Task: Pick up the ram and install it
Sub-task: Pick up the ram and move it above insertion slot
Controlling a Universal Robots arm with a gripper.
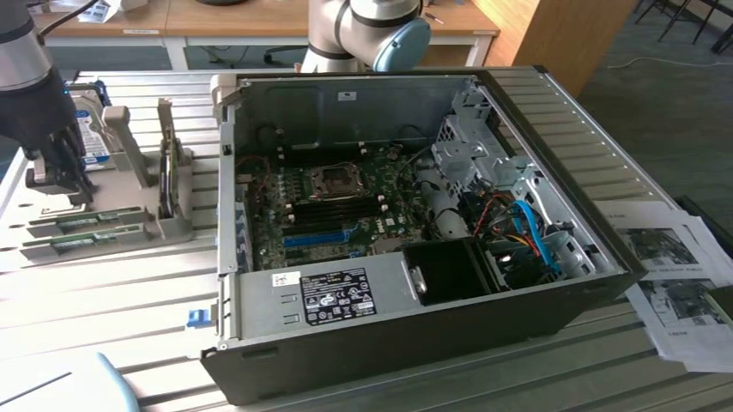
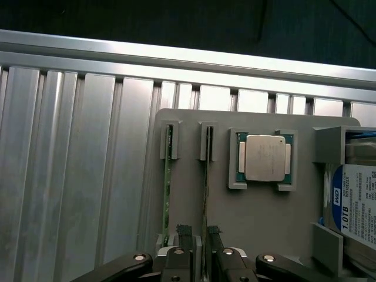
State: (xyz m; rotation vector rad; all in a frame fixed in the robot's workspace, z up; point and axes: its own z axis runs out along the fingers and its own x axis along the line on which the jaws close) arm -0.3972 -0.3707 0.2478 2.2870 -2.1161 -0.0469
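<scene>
Two green ram sticks stand on edge in a grey holder [image 2: 258, 217]. Seen edge-on in the wrist view, one ram stick [image 2: 205, 188] runs between my gripper's [image 2: 198, 230] two dark fingertips [image 2: 183, 229], which stand open on either side of it without clamping it. The other ram stick [image 2: 166, 188] lies just outside the fingers. In the exterior view my gripper [image 1: 60, 190] hangs low over the holder at that view's left, above the two ram sticks [image 1: 82, 223].
The holder also carries a square silver processor [image 2: 265, 157] and a hard drive [image 2: 355, 205]. The open computer case [image 1: 401, 343] with its motherboard [image 1: 332, 206] and blue slot [image 1: 315, 236] fills the middle. Papers [image 1: 675, 275] lie at the exterior view's right.
</scene>
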